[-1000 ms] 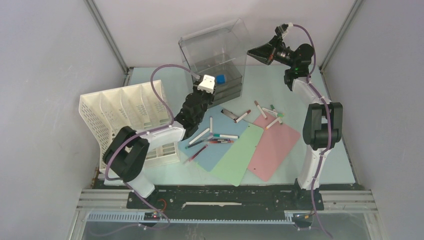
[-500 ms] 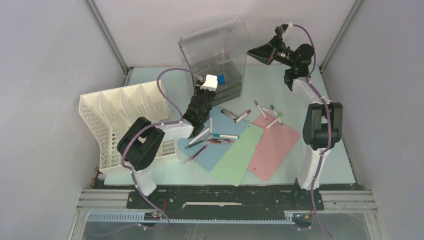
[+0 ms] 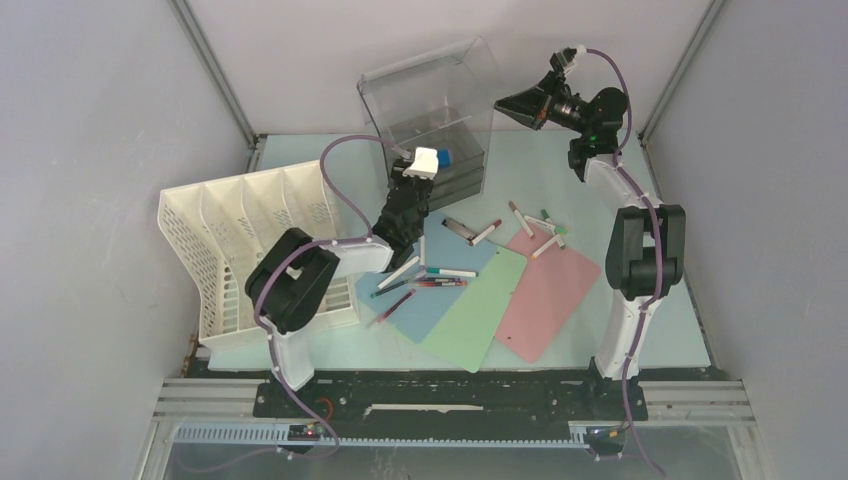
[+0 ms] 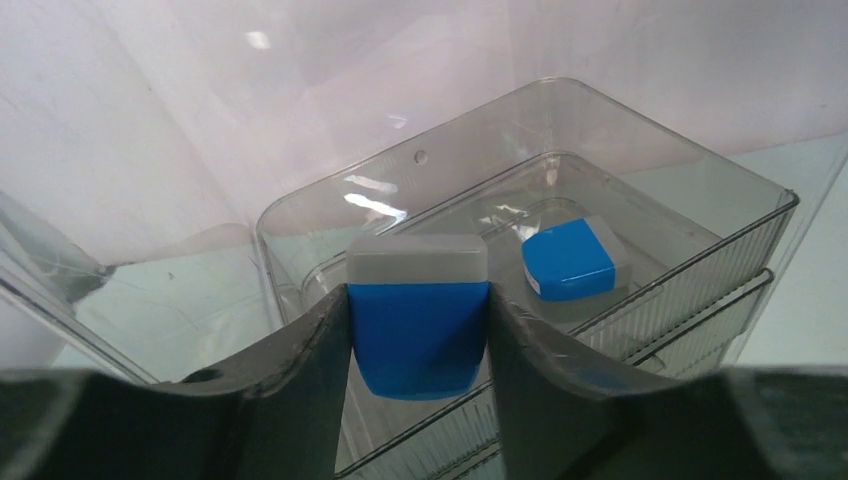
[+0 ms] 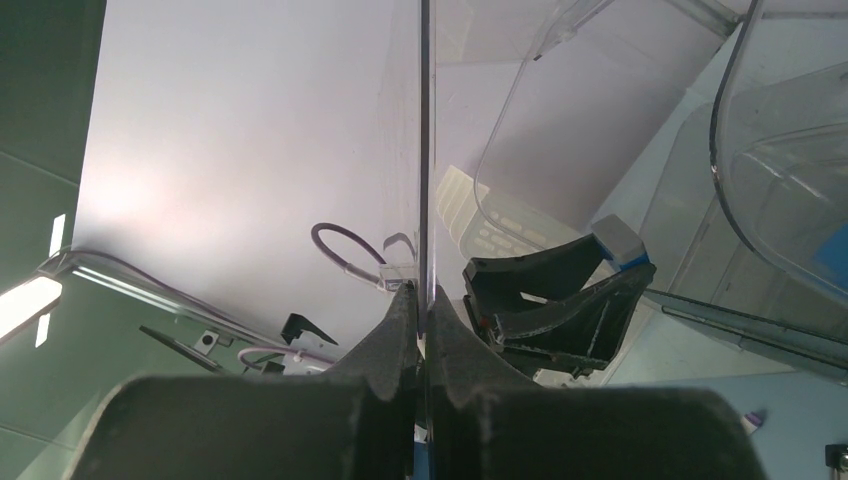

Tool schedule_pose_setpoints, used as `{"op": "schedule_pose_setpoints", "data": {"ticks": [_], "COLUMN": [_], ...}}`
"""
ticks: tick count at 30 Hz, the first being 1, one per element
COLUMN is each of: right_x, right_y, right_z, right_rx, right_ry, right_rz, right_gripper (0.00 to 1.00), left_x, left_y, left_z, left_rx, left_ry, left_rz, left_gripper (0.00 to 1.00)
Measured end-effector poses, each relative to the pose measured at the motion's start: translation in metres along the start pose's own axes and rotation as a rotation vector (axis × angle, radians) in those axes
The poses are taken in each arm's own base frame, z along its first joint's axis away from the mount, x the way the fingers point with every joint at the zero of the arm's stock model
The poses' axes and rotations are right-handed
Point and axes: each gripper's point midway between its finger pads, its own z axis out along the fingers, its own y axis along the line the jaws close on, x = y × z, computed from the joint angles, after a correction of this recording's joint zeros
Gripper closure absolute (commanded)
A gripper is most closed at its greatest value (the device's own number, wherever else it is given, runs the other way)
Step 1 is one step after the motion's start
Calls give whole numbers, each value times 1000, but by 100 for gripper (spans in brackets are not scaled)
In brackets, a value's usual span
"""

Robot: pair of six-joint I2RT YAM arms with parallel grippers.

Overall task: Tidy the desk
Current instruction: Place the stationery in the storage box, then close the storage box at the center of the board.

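Left tool (image 4: 418, 300) opens around blue block (image 4: 418, 345) above clear drawer box (image 3: 455, 80)
Right tool (image 5: 421, 295) (jaws closed) pinches the box's clear panel (image 5: 423, 120); second blue block (image 4: 568, 260) lies inside

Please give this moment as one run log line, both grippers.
left gripper: opening around blue block, at open drawer | right gripper: shut on clear drawer box edge | drawer: second blue block inside

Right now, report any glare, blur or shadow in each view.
Left wrist: white glare streaks on the clear plastic drawer box; the blue block with a frosted cap is sharp, the left gripper around it soft. Right wrist: the right gripper is dark and blurred, with a bright wall behind. Top external: even light, faint shadows, no harsh glare.
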Motion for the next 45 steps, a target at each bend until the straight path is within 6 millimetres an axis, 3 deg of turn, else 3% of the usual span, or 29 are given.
{"op": "schedule_pose_setpoints", "data": {"ticks": [3,11,20,26,34,39,45], "right_x": [0,0,0,0,1,2,2], "right_y": [0,0,0,0,-1,-2,-2], "right_z": [0,0,0,0,0,-1,-1], "right_rx": [0,0,0,0,1,1,-2], "right_ry": [0,0,1,1,1,5,6], "right_rz": [0,0,0,-1,-6,-6,-11], "right_gripper": [98,98,98,98,97,95,92], "left_x": [-1,-2,-7,-15,-10,-35,-68], "left_y": [1,-2,-8,-20,-22,-17,-4], "left_z": [0,-2,-24,-52,-95,-118,-130], "left_rx": [-5,3,99,225,352,439,556], "left_ry": [-2,-12,-21,-34,-7,-25,-20], "left_rz": [2,-9,-22,-66,-153,-294,-500], "left_gripper": [23,11,6,6,0,0,0]}}
